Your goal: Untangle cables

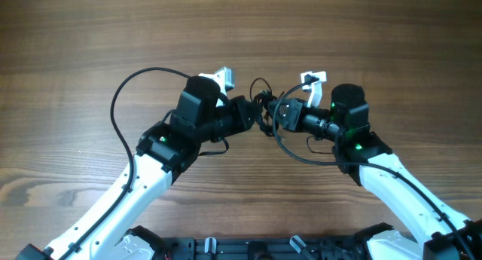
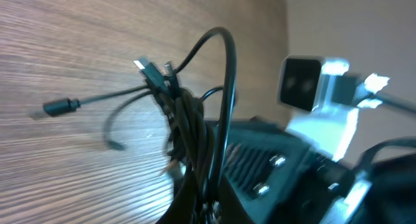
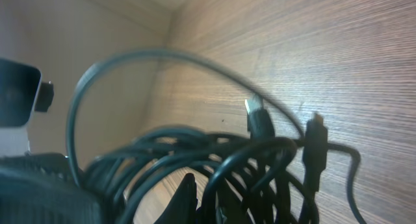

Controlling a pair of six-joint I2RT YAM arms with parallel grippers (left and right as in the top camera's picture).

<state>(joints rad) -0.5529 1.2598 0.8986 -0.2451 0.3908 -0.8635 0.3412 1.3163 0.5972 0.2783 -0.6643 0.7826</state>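
Tangling into a knot of black loops at the middle of the desk [image 1: 75,34], the cables [image 1: 265,113] are clamped on their 9 o'clock side by the left jaws, while at 3 o'clock the right jaws are closed on them

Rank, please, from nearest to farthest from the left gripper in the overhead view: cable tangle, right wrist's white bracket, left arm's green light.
1. Cable tangle, at the left gripper's fingertips.
2. White bracket, up and right.
3. Green light, lower left, on its own arm.
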